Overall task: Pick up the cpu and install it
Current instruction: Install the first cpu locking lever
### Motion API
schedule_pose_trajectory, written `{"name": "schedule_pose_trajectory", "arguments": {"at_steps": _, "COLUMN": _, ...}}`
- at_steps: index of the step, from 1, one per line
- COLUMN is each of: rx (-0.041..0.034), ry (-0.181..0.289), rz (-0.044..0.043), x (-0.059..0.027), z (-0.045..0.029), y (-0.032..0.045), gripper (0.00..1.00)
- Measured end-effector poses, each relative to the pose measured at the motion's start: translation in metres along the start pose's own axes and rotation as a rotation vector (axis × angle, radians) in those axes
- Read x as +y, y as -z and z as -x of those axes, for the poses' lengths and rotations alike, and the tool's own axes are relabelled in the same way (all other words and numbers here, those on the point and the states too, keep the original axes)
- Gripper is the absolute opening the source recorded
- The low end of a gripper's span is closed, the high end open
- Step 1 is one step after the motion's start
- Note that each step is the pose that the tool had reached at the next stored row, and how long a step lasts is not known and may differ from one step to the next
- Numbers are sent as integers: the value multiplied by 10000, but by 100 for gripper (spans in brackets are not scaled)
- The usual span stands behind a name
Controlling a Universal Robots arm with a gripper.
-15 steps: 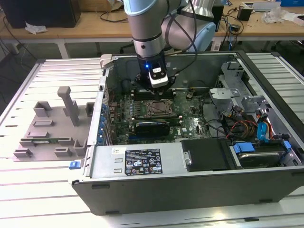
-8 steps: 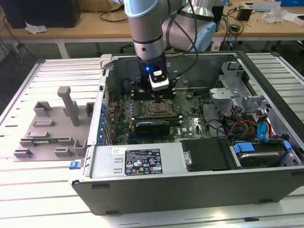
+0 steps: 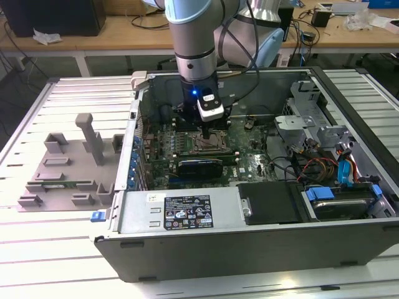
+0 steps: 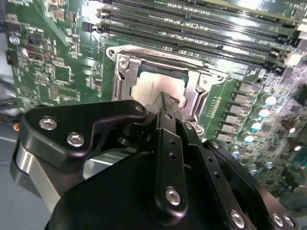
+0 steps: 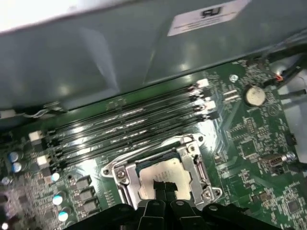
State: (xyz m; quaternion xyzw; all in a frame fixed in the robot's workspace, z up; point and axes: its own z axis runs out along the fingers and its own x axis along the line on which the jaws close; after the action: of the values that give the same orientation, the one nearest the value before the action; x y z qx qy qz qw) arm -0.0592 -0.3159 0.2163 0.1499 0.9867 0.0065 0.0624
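The arm reaches down into an open computer case (image 3: 249, 249) that lies on its side on the ribbed metal bench (image 3: 75, 249). Its tool (image 3: 208, 134) hangs straight over the CPU socket (image 3: 207, 147) in the middle of the green motherboard (image 3: 249, 163).

In both wrist views the cpu (image 5: 163, 175) lies flat inside the socket's metal frame (image 5: 120, 172), its silver-grey top facing up and level with the frame around it. The black fingertips (image 5: 164, 188) come together in a narrow point that sits right at the edge of the chip nearest the tool body. In the second wrist view the fingers (image 4: 169, 108) look closed against each other, with no gap to be seen between them, and their tip rests on or just above the cpu (image 4: 156, 86); I cannot tell whether they actually touch it. They do not wrap around the chip.

Beside the socket run several long black memory slots (image 5: 129, 127), parallel to one another, between the socket and the grey case wall (image 5: 120, 52). A round coin cell battery (image 5: 254, 95) sits on the board off to one side of the slots.

In the exterior view, a grey plastic fixture tray (image 3: 65, 171) with upright posts stands on the bench outside the case, at the exterior view's left, well apart from the tool. Bundled cables (image 3: 318, 165) and a blue connector (image 3: 321, 193) lie in the case toward the exterior view's right.
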Motion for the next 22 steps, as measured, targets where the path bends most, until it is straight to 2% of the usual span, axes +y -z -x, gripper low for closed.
{"name": "schedule_pose_trajectory", "arguments": {"at_steps": 3, "rx": 90, "ry": 353, "rz": 14, "x": 7, "z": 19, "y": -11, "gripper": 11}}
{"name": "schedule_pose_trajectory", "arguments": {"at_steps": 6, "rx": 237, "ry": 633, "rz": 9, "x": 34, "z": 106, "y": -33, "gripper": 11}}
{"name": "schedule_pose_trajectory", "arguments": {"at_steps": 8, "rx": 311, "ry": 834, "rz": 4, "x": 41, "z": 130, "y": -40, "gripper": 11}}
{"name": "schedule_pose_trajectory", "arguments": {"at_steps": 9, "rx": 340, "ry": 897, "rz": -12, "x": 41, "z": 134, "y": -41, "gripper": 11}}
{"name": "schedule_pose_trajectory", "arguments": {"at_steps": 10, "rx": 384, "ry": 1002, "rz": -81, "x": 34, "z": 137, "y": -42, "gripper": 11}}
{"name": "schedule_pose_trajectory", "arguments": {"at_steps": 11, "rx": 384, "ry": 1088, "rz": -185, "x": 20, "z": 141, "y": -42, "gripper": 11}}
{"name": "schedule_pose_trajectory", "arguments": {"at_steps": 12, "rx": 379, "ry": 1161, "rz": -220, "x": 16, "z": 142, "y": -42, "gripper": 11}}
{"name": "schedule_pose_trajectory", "arguments": {"at_steps": 14, "rx": 379, "ry": 1245, "rz": -210, "x": 15, "z": 144, "y": -29, "gripper": 11}}
{"name": "schedule_pose_trajectory", "arguments": {"at_steps": 16, "rx": 379, "ry": 1248, "rz": -210, "x": 18, "z": 154, "y": 48, "gripper": 11}}
{"name": "schedule_pose_trajectory", "arguments": {"at_steps": 17, "rx": 379, "ry": 1248, "rz": -210, "x": 22, "z": 168, "y": 165, "gripper": 11}}
{"name": "schedule_pose_trajectory", "arguments": {"at_steps": 22, "rx": 379, "ry": 1249, "rz": -209, "x": 23, "z": 170, "y": 181, "gripper": 11}}
